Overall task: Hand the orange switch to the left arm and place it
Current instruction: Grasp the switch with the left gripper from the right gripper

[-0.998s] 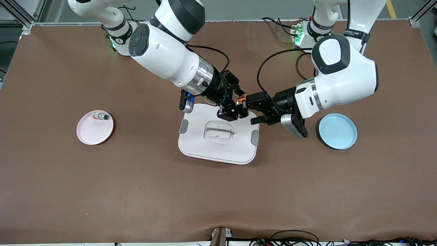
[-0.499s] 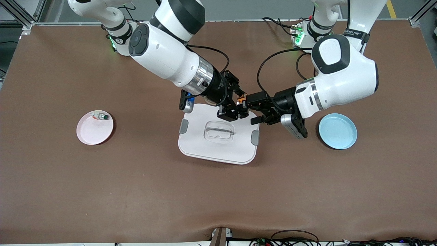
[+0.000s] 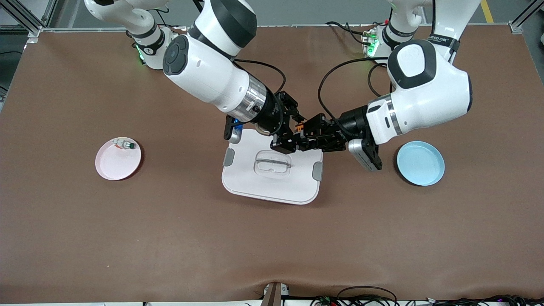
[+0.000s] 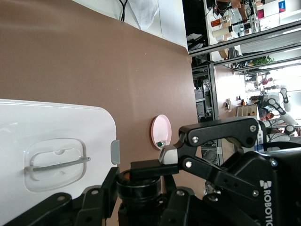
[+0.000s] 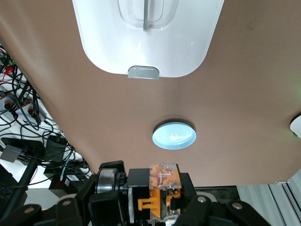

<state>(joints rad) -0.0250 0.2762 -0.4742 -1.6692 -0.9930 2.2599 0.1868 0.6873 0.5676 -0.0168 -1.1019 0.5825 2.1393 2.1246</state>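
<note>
Change: since a second ago the left gripper (image 3: 307,137) has pushed in against the right one and drawn its fingers together on the switch; before, its fingers stood apart beside it.
Box: the box (image 3: 272,180) lies nearest the front camera of the things in play, lid on, directly under the two grippers.
Switch: the orange switch (image 3: 300,126) hangs in the air over the box's edge farthest from that camera, pinched between both sets of fingers.
Left gripper: narrow, clamped on the switch; in its wrist view the black fingers close round the body (image 4: 139,184).
Right gripper: the right gripper (image 3: 294,132) is also tight on the switch, whose orange part (image 5: 163,183) sits between its fingers.
Plates: a pink plate (image 3: 111,166) holding a green-capped switch (image 3: 125,145) sits toward the right arm's end; a blue plate (image 3: 420,163) toward the left arm's end.
Doing it well: I'd judge the right gripper should let go only once the left's hold is sure, then back off level, so nothing dips toward the lid.
</note>
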